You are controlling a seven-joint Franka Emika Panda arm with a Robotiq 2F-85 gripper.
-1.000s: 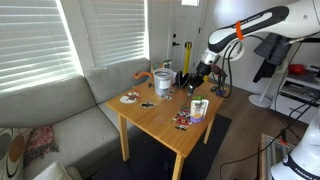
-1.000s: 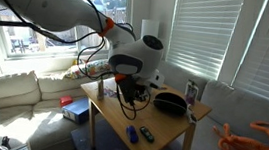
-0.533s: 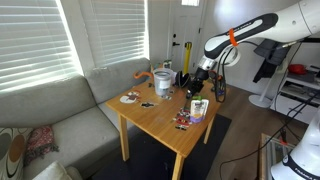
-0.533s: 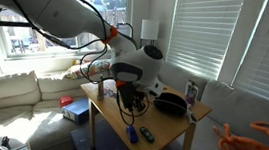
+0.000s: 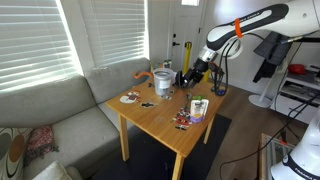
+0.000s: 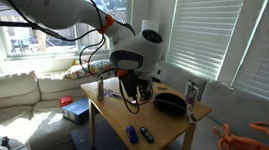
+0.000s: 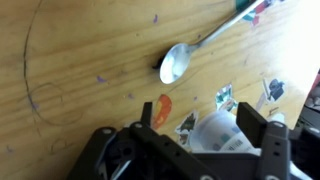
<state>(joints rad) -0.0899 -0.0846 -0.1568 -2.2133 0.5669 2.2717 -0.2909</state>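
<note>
My gripper point(image 7: 200, 125) stands open over the wooden table point(image 7: 80, 60), with a white printed cup point(image 7: 222, 132) seen below, between its two dark fingers point(image 7: 252, 118); a gap shows on the cup's left side. In an exterior view the gripper point(image 5: 197, 75) hangs beside that cup point(image 5: 198, 108), which stands upright near the table's edge. A metal spoon point(image 7: 172, 65) lies on the wood just beyond the cup, next to an orange sticker point(image 7: 163, 108). In an exterior view the gripper point(image 6: 134, 82) hides the cup.
The table point(image 5: 160, 118) also carries a bowl point(image 5: 162, 80) and small items point(image 5: 183, 121). A grey sofa point(image 5: 70, 120) adjoins it. A black bowl-like thing point(image 6: 170, 104), a can point(image 6: 192, 91) and a blue object point(image 6: 131, 135) also lie there.
The jaws went from shut to wide open. The arm dipped toward the table half a second ago and has come back up.
</note>
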